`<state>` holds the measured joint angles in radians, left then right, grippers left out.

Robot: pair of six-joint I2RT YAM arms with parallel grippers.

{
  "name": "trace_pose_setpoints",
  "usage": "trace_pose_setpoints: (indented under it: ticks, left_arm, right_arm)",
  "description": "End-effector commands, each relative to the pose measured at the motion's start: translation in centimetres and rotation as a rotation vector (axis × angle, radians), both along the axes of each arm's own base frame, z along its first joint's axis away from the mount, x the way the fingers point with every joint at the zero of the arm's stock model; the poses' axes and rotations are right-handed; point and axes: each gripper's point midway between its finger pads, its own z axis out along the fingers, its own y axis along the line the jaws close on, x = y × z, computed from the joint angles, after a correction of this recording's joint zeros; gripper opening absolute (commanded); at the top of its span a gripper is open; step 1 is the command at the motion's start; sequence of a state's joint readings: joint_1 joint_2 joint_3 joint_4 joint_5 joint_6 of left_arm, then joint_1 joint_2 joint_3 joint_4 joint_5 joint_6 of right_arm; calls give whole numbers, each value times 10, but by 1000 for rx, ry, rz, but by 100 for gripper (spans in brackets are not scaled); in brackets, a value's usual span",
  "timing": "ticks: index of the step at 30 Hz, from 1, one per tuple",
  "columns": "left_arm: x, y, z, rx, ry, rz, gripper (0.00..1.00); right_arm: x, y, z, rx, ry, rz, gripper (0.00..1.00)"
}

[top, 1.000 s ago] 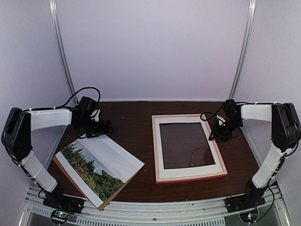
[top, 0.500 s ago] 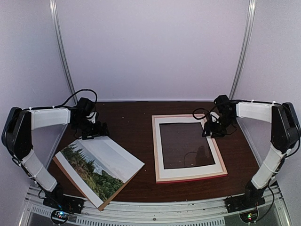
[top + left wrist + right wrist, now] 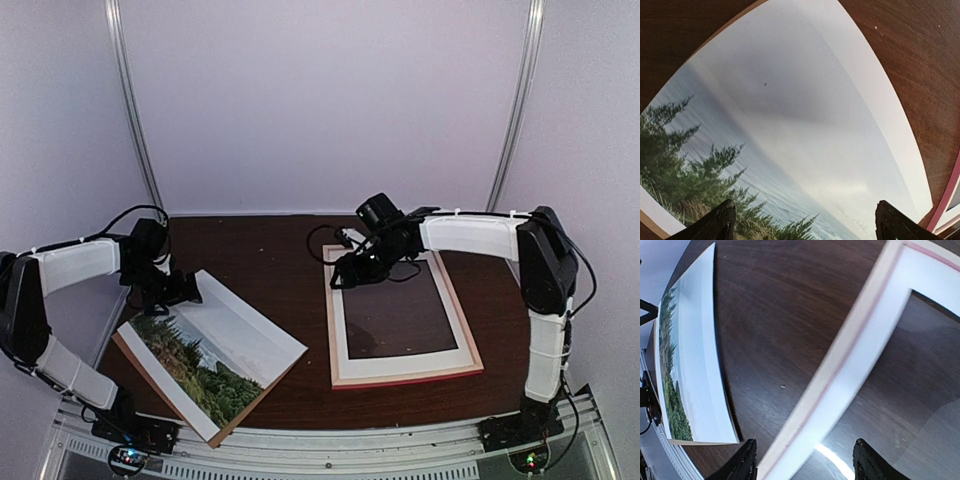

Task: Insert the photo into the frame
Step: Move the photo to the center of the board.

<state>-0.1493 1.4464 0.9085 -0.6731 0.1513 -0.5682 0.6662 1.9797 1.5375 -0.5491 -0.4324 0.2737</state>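
My left gripper (image 3: 186,291) is wide open and holds nothing, and it hangs just over the far edge of the photo (image 3: 215,345), which lies face up and turned a bit sideways at the near left of the bench (image 3: 270,250). My right gripper (image 3: 340,278) is partly open with nothing in it too, over the far left corner of the frame (image 3: 405,378), and my right wrist camera shows the frame's left rail between the two fingers. The frame lies flat on the right side of the bench, with a white border (image 3: 400,362) inside it, apart from the photo.
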Motion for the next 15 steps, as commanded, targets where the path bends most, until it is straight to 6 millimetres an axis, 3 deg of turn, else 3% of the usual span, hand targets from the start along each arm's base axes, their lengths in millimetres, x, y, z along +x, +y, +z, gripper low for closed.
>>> trace_pose_setpoints:
  ticks: [1,8,15]
  left_arm:
    - [-34,8,2,6,90,56,98]
    - [-65,15,11,-20,121,189,98]
    - [-85,34,7,67,188,261,98]
  right_arm:
    - [-17,67,5,83,2,137,66]
    - [-39,130,-7,116,32,265,69]
    - [-44,153,-22,122,71,309,71]
